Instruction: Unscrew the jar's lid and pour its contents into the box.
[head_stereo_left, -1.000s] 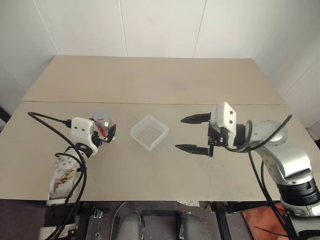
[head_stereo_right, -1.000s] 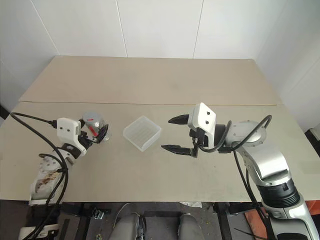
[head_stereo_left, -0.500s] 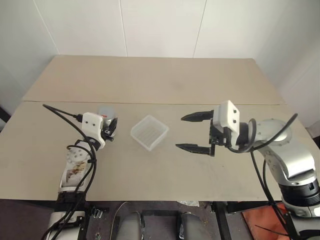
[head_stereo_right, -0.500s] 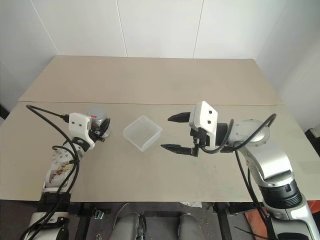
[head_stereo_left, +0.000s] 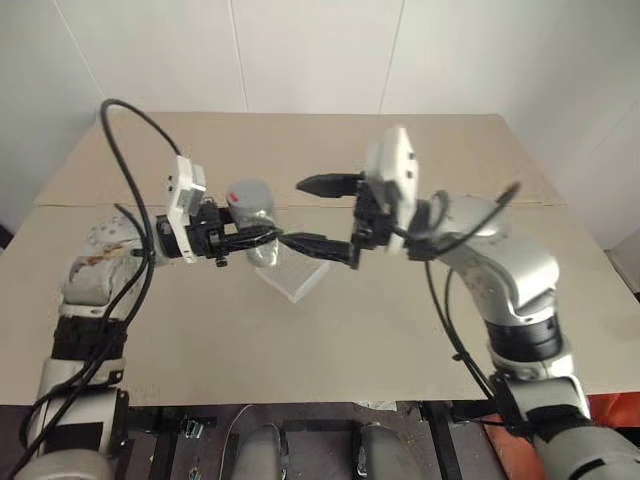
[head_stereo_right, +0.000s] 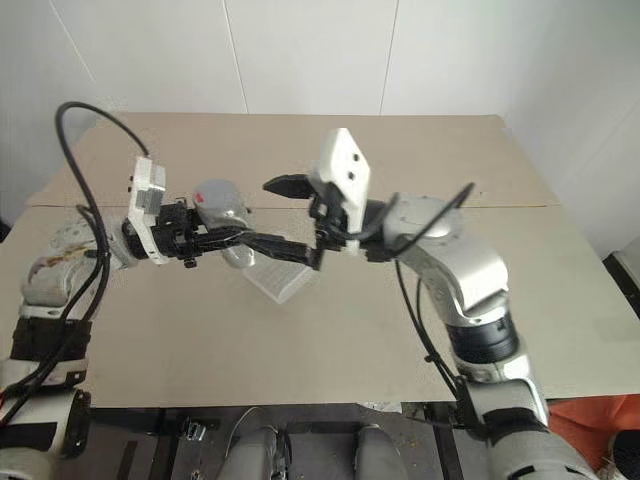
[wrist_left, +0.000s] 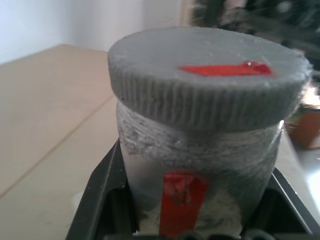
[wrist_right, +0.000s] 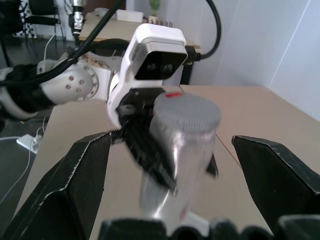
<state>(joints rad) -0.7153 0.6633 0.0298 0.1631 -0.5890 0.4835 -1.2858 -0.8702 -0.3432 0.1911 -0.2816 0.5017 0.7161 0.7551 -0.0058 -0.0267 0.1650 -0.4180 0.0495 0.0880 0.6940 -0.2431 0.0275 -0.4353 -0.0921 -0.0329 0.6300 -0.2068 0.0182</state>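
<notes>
Above the bench (head_stereo_left: 420, 330), left of centre, the left gripper (head_stereo_left: 262, 236) is up in the air with its jaws clamped tight on the jar (head_stereo_left: 256, 215), gripping it low on the body. From the left wrist view you can see the jar (wrist_left: 200, 165) seated between the two black fingers (wrist_left: 97, 197), red stripe facing out. And the lid (head_stereo_left: 246, 193) is on, grey and ribbed, a small red mark on its top, screwed down over the jar's mouth. The jar is tilted, lid end up and toward the far side of the bench. Just below and to the right of it sits the box (head_stereo_left: 295, 277) on the bench, partly hidden behind the jar and the fingers, its ribbed white walls showing under them. Moving right, here's the right gripper (head_stereo_left: 322, 215), pointing toward the jar, jaws spread wide and holding nothing. One finger (head_stereo_left: 325, 184) reaches out above and to the right of the lid, the other comes up to the right side of the jar's body, over the box. In the right wrist view the jar (wrist_right: 182, 145) stands between those two open fingers, with clear gaps on both sides. I can't make out the contents through the jar wall.
</notes>
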